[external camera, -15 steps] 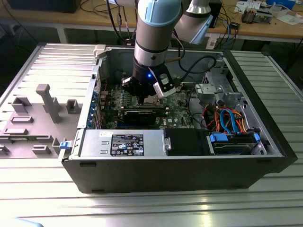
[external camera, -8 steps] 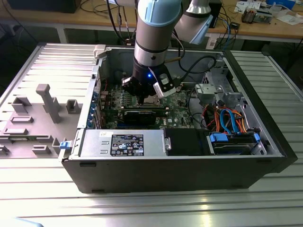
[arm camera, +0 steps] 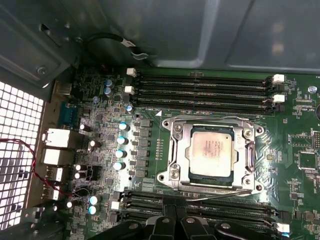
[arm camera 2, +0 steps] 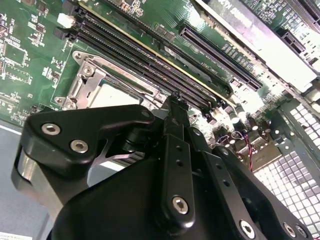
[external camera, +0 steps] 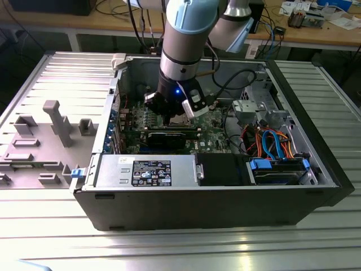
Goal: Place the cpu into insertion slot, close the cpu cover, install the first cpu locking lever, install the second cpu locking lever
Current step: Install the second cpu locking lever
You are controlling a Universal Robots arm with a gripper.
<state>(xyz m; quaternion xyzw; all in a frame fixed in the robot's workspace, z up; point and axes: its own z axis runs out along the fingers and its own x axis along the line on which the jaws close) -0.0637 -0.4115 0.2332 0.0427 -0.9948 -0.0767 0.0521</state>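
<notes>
The cpu, a dull silver square, lies in the insertion slot on the green motherboard. The cpu cover, a metal frame, lies flat around it. A thin locking lever rod runs along the socket's edge nearest my fingers, slightly raised. My gripper sits just off that edge, over the memory slots, with the fingers pressed together and nothing visible between them. In the second wrist view the gripper tip points down beside the socket. In the exterior view the gripper reaches into the open computer case.
Long memory slots flank the socket on two sides. A long black card, a power supply, a blue drive bay and coloured cables crowd the case. A grey fixture stands on the exterior view's left.
</notes>
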